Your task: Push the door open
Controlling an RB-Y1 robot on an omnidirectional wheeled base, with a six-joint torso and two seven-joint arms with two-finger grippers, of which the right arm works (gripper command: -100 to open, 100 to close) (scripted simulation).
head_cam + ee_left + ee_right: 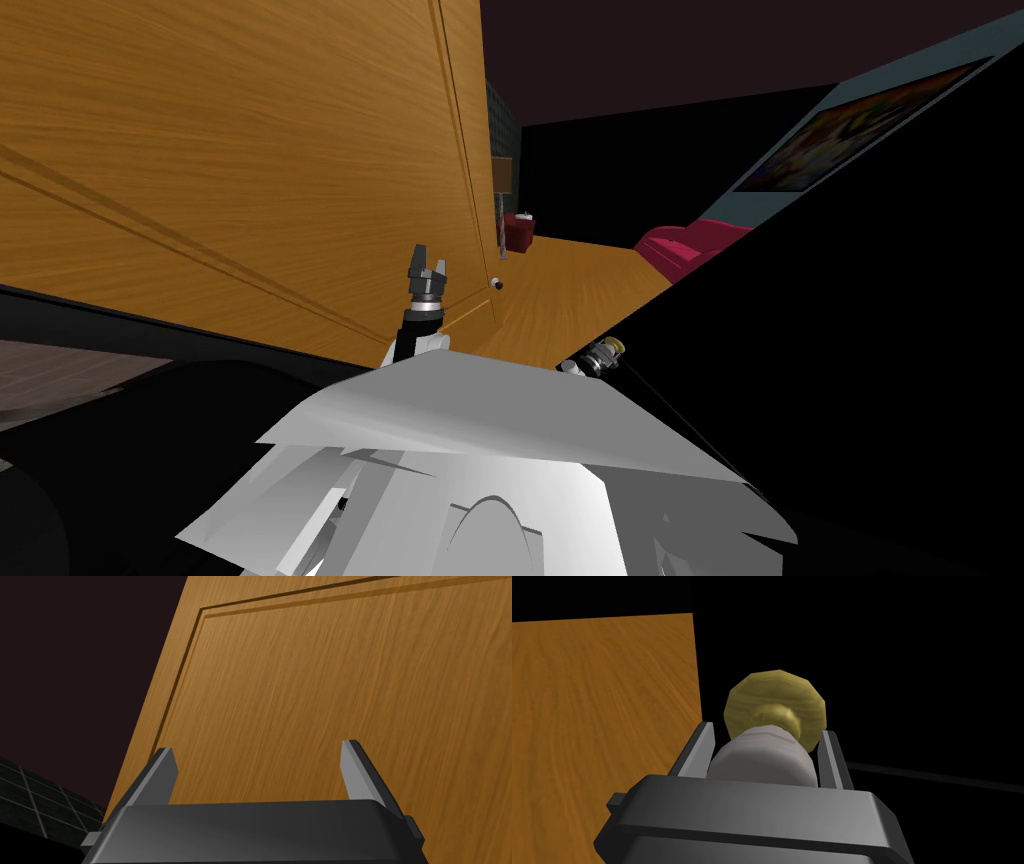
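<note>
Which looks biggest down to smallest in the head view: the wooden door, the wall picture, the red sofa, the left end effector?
1. Door, largest by far.
2. Picture.
3. Sofa.
4. Left end effector, smallest as seen; it is near and the sofa far, so this says little of true size.

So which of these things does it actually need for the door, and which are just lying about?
For the job: the wooden door; the left gripper, open, close to it; the right gripper, shut on a knob.

Just lying about: the pink sofa; the picture on the wall.
</note>
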